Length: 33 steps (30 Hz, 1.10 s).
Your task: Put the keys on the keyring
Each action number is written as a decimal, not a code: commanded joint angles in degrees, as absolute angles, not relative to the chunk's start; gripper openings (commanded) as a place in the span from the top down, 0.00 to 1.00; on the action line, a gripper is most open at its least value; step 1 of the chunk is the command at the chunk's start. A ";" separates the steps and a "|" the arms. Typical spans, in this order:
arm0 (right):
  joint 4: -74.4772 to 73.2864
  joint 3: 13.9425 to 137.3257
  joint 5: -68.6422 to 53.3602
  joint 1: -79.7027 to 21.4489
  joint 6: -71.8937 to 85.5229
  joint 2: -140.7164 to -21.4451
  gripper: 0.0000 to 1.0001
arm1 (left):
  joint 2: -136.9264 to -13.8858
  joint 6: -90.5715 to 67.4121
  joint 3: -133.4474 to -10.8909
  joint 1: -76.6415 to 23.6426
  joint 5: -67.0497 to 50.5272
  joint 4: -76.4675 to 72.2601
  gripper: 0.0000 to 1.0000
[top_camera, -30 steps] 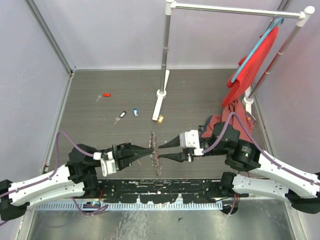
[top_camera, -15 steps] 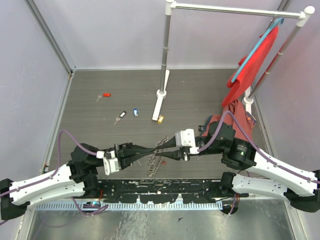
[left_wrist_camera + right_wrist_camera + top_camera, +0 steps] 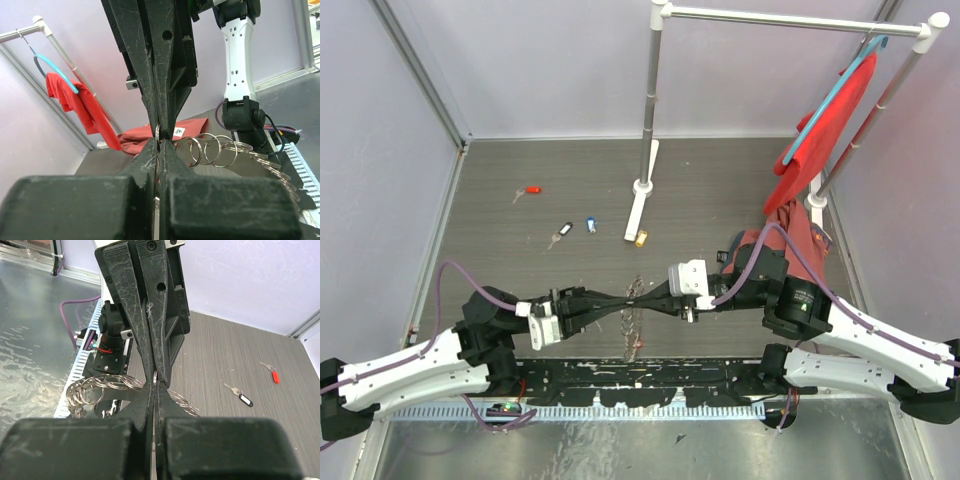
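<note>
We've got L gripper [image 3: 619,302] and R gripper [image 3: 643,300] clamped tip-to-tip on the keyring [image 3: 636,336], prob. steadying it upright; keys [image 3: 590,225] lie at 11 o'clock.

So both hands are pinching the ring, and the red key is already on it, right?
Not quite. The left hand and right hand do pinch the ring, but the red key isn't on it. It lies loose on the table, far from the ring, as the top view shows.
</note>
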<state>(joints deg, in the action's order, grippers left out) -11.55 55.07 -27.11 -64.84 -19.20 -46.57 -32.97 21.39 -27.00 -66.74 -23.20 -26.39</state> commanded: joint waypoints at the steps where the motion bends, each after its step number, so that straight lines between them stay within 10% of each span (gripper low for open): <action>1: -9.34 56.56 -25.28 -65.13 -18.54 -46.01 0.99 | -31.79 22.84 -28.82 -66.67 -22.42 -27.60 0.86; 8: -1.43 53.07 -25.67 -65.13 -15.65 -43.48 0.99 | -30.59 22.24 -28.34 -66.62 -22.70 -28.29 0.66; 33: 19.85 45.97 -26.49 -65.13 -7.96 -41.54 0.99 | -30.65 16.32 -26.89 -66.65 -20.40 -36.84 0.75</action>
